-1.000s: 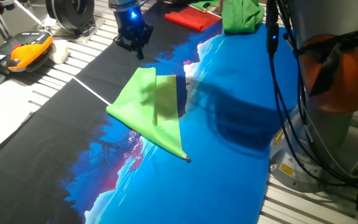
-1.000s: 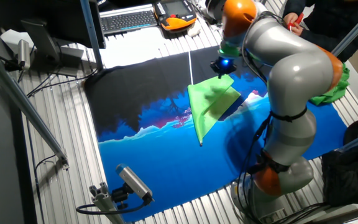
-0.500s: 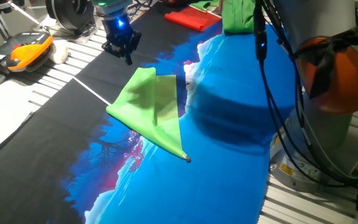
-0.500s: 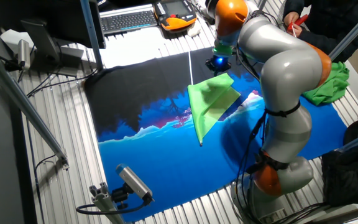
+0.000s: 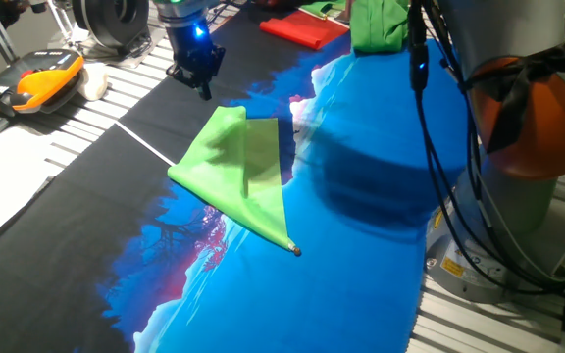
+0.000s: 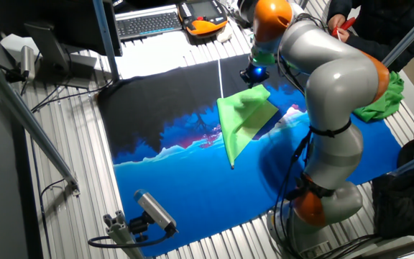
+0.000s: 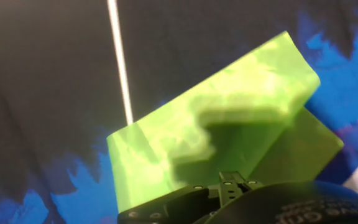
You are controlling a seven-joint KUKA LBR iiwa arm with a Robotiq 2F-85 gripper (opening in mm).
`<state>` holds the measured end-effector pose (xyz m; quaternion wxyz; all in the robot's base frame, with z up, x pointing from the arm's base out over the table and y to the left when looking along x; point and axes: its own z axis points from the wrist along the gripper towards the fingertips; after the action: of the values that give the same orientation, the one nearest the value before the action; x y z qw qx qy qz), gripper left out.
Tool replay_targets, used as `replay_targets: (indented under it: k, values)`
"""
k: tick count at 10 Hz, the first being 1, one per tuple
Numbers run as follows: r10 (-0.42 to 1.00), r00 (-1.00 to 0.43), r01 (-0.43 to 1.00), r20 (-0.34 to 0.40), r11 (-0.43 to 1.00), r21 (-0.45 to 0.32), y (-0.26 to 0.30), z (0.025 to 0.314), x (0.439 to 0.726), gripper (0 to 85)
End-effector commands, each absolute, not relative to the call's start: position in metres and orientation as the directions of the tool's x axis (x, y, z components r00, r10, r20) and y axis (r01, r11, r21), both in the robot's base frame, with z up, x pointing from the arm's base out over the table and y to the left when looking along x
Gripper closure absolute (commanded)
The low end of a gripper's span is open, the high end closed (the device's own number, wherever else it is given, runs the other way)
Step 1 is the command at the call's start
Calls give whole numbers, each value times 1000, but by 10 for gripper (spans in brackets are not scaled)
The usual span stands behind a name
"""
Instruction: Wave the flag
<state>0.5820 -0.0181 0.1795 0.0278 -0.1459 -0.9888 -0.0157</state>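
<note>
While an orange-and-black handheld controller [image 5: 35, 78] rests at the far left on the slatted metal table [image 5: 96, 108], the black two-finger gripper [image 5: 197, 78] hangs above the dark part of the blue-and-black printed cloth [image 5: 361, 196], just beyond the flag; its jaws are shut. Lying flat on that cloth, the lime-green thin fabric flag [image 5: 241, 172] is folded over, its slim white stick [image 7: 120, 59] running out past the fabric. Farther right lie a red folded cloth [image 5: 304, 29] and a bunched darker-green cloth [image 5: 383, 24].
</note>
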Motion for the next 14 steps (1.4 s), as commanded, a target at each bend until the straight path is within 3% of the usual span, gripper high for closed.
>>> replay_targets:
  k: [1,4,8,14]
  values:
    - [158,-985,160,68,987,29,-18,180,582,850]
    - [209,-976,209,67,978,-9,-18,180,582,850]
    - [174,-980,173,96,985,-15,-18,180,582,850]
    - [214,-976,213,46,977,-23,-18,180,582,850]
